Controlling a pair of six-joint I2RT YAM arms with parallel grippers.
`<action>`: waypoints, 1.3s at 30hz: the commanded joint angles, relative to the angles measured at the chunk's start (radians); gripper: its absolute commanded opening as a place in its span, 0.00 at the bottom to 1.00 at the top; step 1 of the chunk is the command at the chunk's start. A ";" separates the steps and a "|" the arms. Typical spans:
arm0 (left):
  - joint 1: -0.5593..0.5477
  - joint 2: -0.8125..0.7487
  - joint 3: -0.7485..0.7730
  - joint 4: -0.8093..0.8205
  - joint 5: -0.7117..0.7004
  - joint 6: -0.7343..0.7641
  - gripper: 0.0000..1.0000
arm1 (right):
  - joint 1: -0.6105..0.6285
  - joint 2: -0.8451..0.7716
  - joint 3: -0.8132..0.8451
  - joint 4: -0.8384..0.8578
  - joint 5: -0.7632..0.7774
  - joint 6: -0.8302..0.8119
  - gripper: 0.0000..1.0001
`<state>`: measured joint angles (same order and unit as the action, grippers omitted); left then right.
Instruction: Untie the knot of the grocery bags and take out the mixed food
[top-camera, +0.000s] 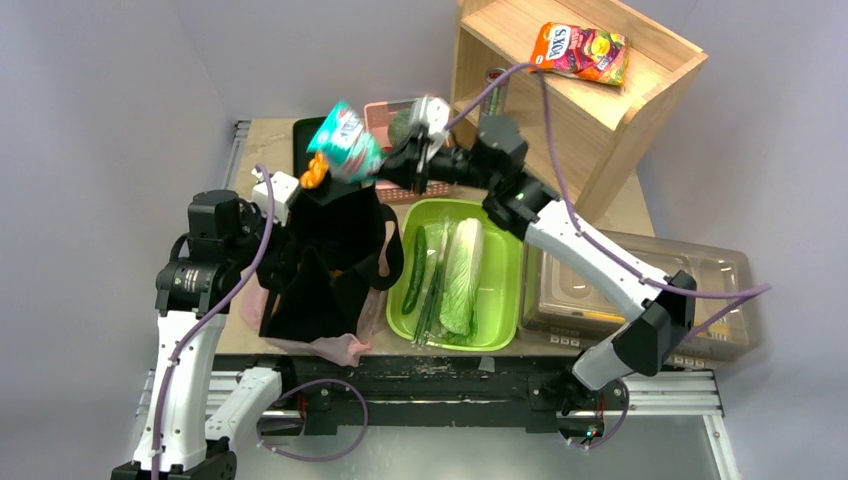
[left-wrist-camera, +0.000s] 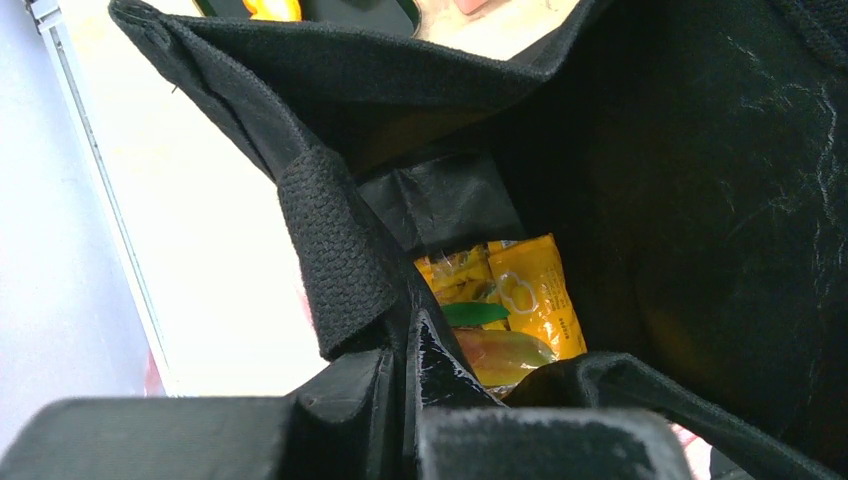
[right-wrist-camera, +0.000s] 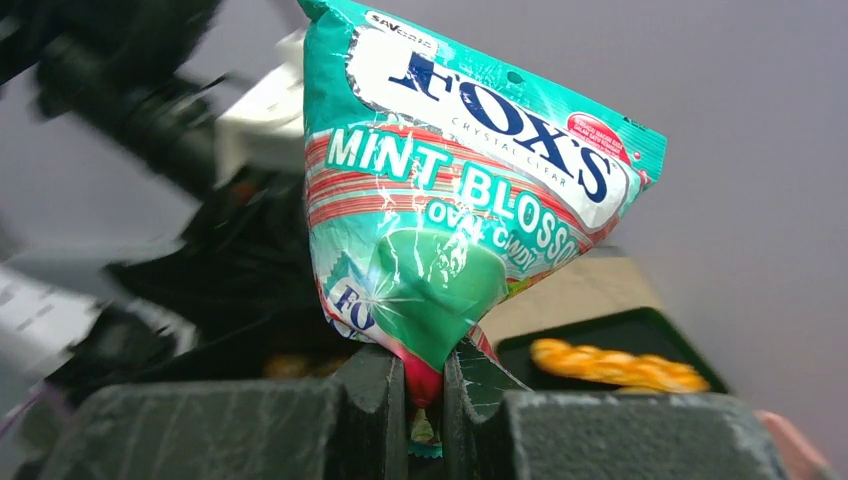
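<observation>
My left gripper (top-camera: 292, 200) (left-wrist-camera: 412, 350) is shut on the rim of a black fabric bag (top-camera: 325, 260) (left-wrist-camera: 700, 200) and holds it open. A yellow snack packet (left-wrist-camera: 520, 300) lies inside. My right gripper (top-camera: 388, 168) (right-wrist-camera: 425, 385) is shut on a green mint candy packet (top-camera: 345, 140) (right-wrist-camera: 450, 200), held above the black bag. The pink plastic bag (top-camera: 338, 348) lies crumpled under the black bag; its knot is hidden. A cucumber (top-camera: 415, 268), thin green stalks (top-camera: 432, 290) and napa cabbage (top-camera: 462, 275) lie in the green tub (top-camera: 505, 300). Braided bread (top-camera: 315, 172) (right-wrist-camera: 615, 365) lies on a black tray (top-camera: 303, 135).
A pink basket (top-camera: 380, 110) with a dark green round fruit (top-camera: 402, 125) stands behind the tub. A tilted wooden shelf (top-camera: 640, 100) at the back right holds an orange candy packet (top-camera: 580, 50) and a striped can (top-camera: 495, 88). A clear lidded container (top-camera: 650, 290) sits at the right.
</observation>
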<state>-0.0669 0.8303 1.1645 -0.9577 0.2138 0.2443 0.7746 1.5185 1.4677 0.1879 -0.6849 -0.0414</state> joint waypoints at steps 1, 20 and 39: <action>0.002 -0.010 -0.015 0.036 0.026 -0.033 0.00 | -0.107 -0.015 0.231 -0.015 0.245 -0.019 0.00; 0.003 -0.022 -0.034 0.057 0.081 -0.057 0.00 | -0.416 0.501 1.002 -0.174 1.002 -0.427 0.02; 0.003 -0.021 -0.012 0.077 0.134 -0.046 0.00 | -0.439 0.232 0.629 -0.176 0.579 -0.278 0.99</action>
<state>-0.0666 0.8322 1.1351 -0.9138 0.2947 0.2016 0.3340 1.8900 2.2108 -0.0135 0.1806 -0.3584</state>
